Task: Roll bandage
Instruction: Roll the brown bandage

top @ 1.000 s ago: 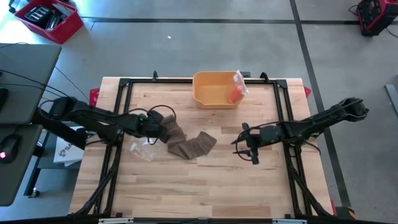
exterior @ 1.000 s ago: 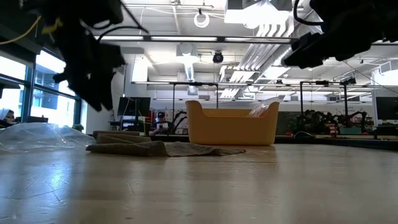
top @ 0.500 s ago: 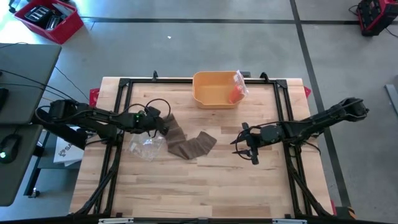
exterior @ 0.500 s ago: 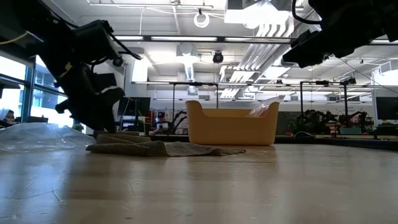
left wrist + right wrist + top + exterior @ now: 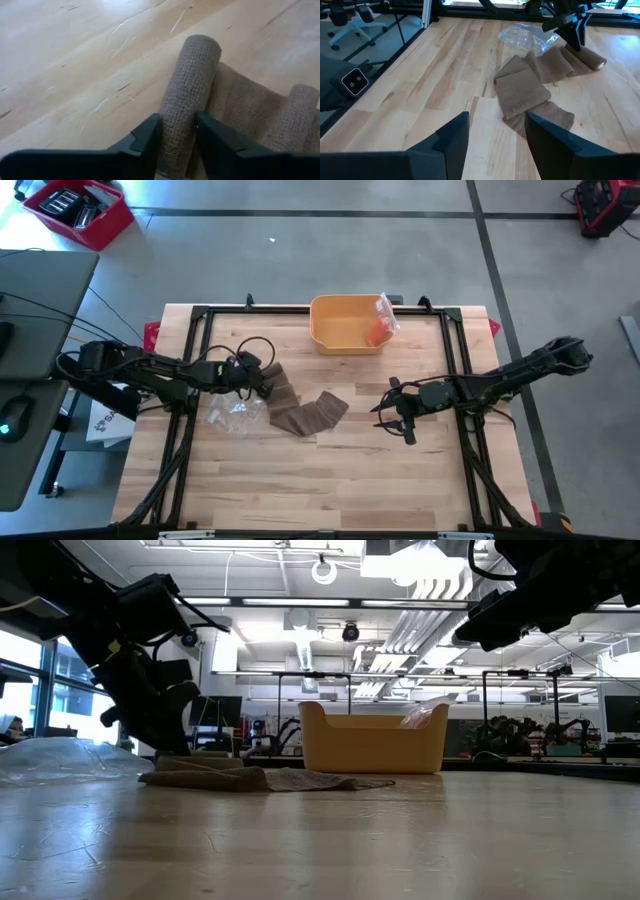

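Observation:
The brown bandage (image 5: 310, 412) lies on the wooden table as a loose, kinked strip, with its far left end wound into a short roll (image 5: 192, 80). My left gripper (image 5: 268, 383) has come down at that rolled end and is closing on it; the right wrist view shows that gripper (image 5: 570, 30) over the roll (image 5: 592, 60). My right gripper (image 5: 400, 420) hangs open above the table to the right of the strip, holding nothing. Its fingers frame the unrolled part (image 5: 530, 95). My left gripper has the rolled end of the bandage between its two fingers, one on each side of the roll (image 5: 170, 125). The fingers slant down from the table's left and lie along the roll's sides. The roll rests on the table, the strip trailing slack from it.
A crumpled clear plastic wrapper (image 5: 235, 417) lies just on the near side of my left gripper. A yellow bin (image 5: 335, 330) with an orange packet in a bag (image 5: 381, 323) stands at the far edge. Black frame rails (image 5: 190, 380) run along both sides of the table.
My left gripper has sunk from above the table down to the bandage's rolled end, moving slightly toward the far edge and tipping further downward, and is still moving. The bandage has kept its place.

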Robot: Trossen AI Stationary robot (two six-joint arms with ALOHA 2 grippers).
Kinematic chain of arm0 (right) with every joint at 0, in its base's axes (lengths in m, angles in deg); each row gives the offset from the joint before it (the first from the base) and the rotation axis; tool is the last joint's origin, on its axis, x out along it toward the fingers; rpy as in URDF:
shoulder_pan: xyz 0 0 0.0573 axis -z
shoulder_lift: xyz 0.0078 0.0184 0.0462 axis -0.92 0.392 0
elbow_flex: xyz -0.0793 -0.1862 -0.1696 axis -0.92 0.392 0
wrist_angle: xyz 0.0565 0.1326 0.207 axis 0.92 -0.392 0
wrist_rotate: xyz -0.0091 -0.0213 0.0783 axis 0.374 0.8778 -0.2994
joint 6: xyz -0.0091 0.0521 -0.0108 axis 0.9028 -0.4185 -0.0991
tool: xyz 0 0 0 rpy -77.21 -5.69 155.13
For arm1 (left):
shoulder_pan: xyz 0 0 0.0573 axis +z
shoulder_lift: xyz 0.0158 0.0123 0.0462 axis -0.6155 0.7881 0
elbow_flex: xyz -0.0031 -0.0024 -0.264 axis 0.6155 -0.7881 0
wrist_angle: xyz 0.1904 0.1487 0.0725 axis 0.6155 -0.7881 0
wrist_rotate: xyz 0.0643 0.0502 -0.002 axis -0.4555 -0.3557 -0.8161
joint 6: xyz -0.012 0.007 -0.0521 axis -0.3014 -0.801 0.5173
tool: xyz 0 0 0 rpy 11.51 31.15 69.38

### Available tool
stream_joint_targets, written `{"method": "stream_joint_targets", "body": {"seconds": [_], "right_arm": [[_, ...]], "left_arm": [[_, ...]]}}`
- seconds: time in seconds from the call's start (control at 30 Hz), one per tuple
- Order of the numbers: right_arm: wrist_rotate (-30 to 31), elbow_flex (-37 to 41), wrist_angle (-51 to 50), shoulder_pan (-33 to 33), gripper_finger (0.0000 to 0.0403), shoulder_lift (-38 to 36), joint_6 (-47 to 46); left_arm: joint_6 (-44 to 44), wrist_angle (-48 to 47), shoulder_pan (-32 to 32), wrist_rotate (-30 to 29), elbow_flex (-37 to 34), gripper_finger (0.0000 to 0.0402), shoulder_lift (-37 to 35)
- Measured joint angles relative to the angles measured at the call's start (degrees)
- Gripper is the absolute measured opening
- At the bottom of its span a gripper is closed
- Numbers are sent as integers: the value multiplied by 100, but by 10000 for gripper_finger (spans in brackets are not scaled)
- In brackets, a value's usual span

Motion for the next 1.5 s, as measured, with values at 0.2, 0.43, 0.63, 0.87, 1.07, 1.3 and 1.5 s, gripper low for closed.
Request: {"method": "stream_joint_targets", "body": {"seconds": [0.2, 0.43, 0.63, 0.87, 1.07, 1.3, 1.5], "right_arm": [[0, -9, -294, -272, 183, -46, -174], [-44, -36, -841, -602, 183, -238, -296], [-46, -577, -893, -136, 183, 306, 36], [17, -918, -495, 203, 183, 1622, 19], [9, -1110, -417, 228, 183, 2514, 20], [-2, -1329, -385, 228, 183, 2784, 173], [-45, -1366, -385, 253, 183, 2697, 214]], "left_arm": [[-292, -154, -244, 73, 359, 31, 15], [-935, -1790, -804, -644, 2420, 2, 10], [-1298, -3077, -1224, -1396, 4131, 0, 122], [-768, -3216, -1329, -954, 4314, 1, 179], [-210, -3333, -1771, -484, 3450, 4, 182], [328, -1277, -2253, -523, 1683, 88, 255], [-1198, 204, -2502, -1124, 985, 155, 1017]]}}
